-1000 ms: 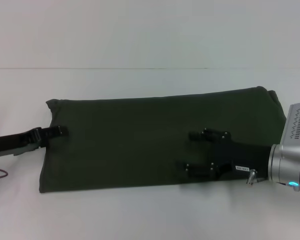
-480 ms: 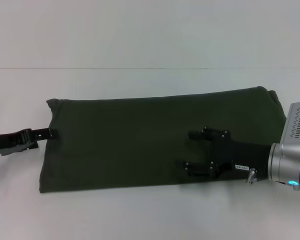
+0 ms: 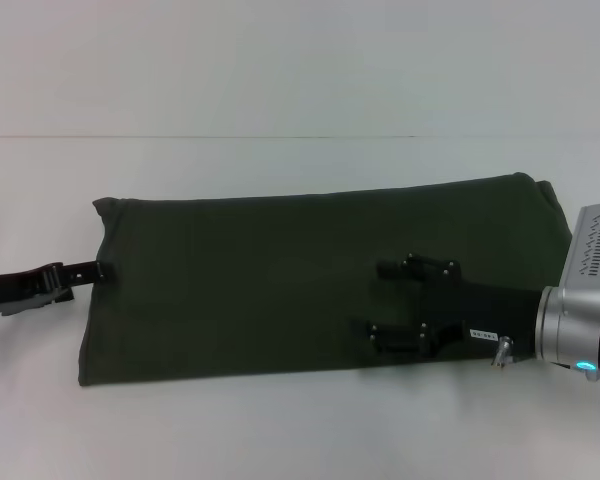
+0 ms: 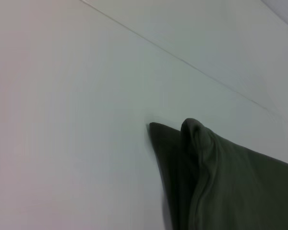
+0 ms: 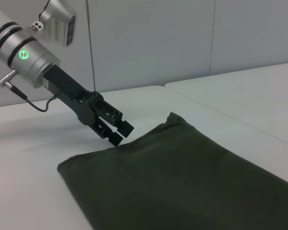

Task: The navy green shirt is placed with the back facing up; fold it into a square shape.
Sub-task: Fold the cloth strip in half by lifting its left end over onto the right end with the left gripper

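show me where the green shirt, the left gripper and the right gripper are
navy green shirt (image 3: 280, 270), head view, middle of the folded cloth.
left gripper (image 3: 92, 270), head view, tips at the shirt's left edge.
right gripper (image 3: 378, 303), head view, between its fingertips, over the shirt.

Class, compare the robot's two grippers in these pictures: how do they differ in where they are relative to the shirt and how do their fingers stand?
The left gripper sits at the left edge of the navy green shirt, over the table; the right gripper hovers over the cloth's right half. The left gripper's fingers are spread wide; so are the right gripper's. Both are black, and neither holds any cloth.
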`<state>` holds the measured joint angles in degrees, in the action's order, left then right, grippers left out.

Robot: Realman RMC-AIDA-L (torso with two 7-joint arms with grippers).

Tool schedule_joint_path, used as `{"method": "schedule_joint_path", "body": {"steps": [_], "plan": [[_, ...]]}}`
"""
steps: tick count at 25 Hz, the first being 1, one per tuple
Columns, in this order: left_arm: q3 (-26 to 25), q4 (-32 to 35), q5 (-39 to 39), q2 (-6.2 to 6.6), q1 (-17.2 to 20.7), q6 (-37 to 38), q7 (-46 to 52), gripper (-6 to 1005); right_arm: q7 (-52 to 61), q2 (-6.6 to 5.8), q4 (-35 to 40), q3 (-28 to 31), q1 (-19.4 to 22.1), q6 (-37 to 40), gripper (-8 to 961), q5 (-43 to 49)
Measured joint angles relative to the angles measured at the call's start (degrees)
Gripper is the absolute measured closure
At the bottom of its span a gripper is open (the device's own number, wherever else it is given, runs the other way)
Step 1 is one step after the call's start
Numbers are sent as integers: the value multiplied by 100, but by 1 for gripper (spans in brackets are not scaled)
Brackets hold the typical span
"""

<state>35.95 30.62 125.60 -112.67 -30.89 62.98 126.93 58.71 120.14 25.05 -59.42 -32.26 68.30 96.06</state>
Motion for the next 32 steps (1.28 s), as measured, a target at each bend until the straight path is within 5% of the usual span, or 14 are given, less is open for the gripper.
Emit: {"method": "schedule_joint_path", "body": {"steps": [32], "plan": [[49, -78, -1, -244, -132, -33, -86, 126, 42, 0, -26, -43, -7, -19, 54, 0]]}}
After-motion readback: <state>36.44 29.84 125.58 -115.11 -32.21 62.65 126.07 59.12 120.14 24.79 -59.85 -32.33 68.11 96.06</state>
